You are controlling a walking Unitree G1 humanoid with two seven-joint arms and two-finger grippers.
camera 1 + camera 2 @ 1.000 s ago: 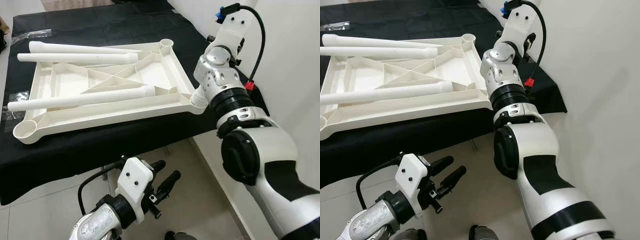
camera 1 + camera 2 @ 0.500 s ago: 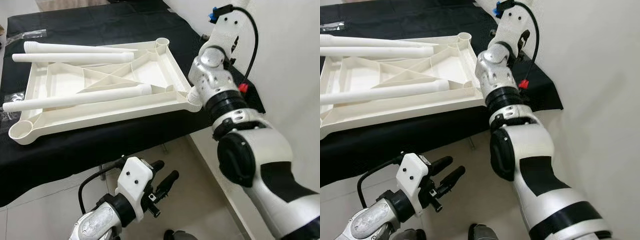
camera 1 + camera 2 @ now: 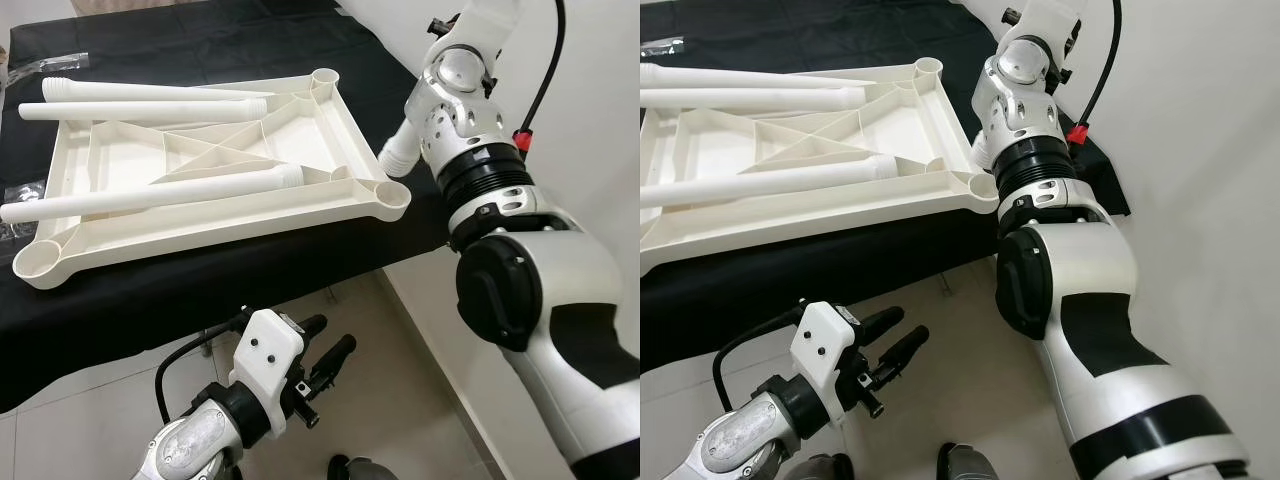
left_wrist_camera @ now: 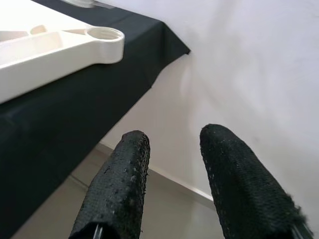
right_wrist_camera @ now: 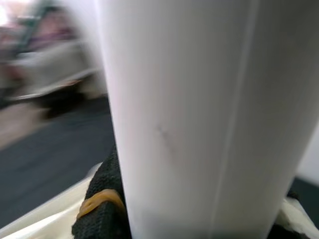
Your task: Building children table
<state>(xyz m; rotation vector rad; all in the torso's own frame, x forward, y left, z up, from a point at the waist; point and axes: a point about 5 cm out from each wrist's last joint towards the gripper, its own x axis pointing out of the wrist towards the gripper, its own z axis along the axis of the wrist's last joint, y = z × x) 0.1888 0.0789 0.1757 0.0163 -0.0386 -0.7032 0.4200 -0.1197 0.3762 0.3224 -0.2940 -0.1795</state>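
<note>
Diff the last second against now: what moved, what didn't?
The right gripper, shut on a white table leg, lifted it: the leg's lower end sat at the tabletop's near right corner socket and now hangs clear above it. The upturned tabletop and the three loose legs lying on it kept their places on the black cloth. The left gripper stays low, open and empty.

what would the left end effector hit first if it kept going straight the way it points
Probably the white wall. The left end effector points past the table's black cloth, though depth is unclear.
</note>
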